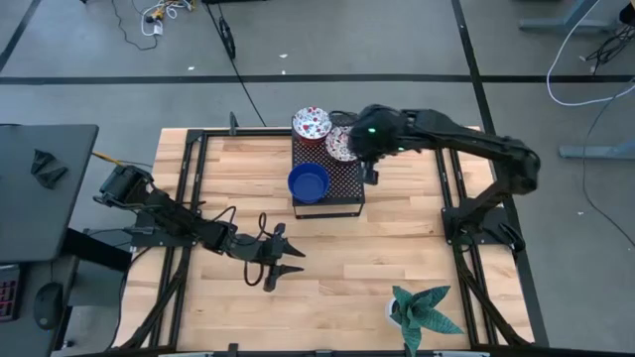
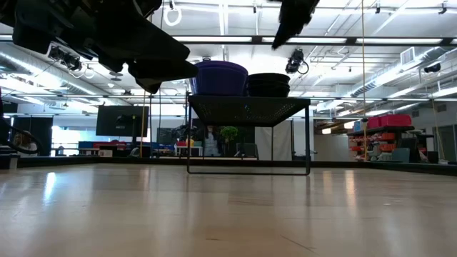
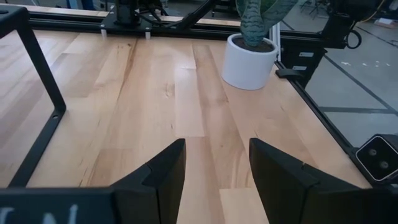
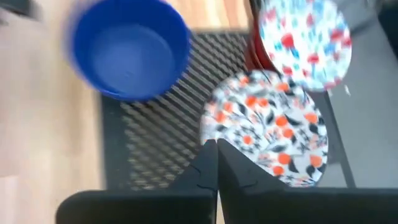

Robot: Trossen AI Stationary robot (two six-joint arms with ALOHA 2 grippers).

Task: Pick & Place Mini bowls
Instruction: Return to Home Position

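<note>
A black mesh stand [image 1: 342, 193] at the table's far middle carries three mini bowls. A cobalt blue bowl [image 1: 309, 181] [image 4: 129, 50] rests on its near left part. A white floral bowl [image 1: 341, 145] [image 4: 267, 127] and a red-rimmed floral bowl [image 1: 312, 124] [image 4: 305, 40] sit at its far side. My right gripper [image 4: 217, 149] [image 2: 280, 39] hangs shut above the stand, over the nearer floral bowl's edge and clear of the bowls. My left gripper [image 1: 283, 263] [image 3: 214, 168] is open well above the bare table, near the front left.
A potted green plant in a white pot [image 1: 425, 312] [image 3: 250, 59] stands at the near right corner. Black frame rails [image 1: 184, 198] run along the table's left and right sides. Bare wood [image 1: 397, 238] lies between the stand and the plant.
</note>
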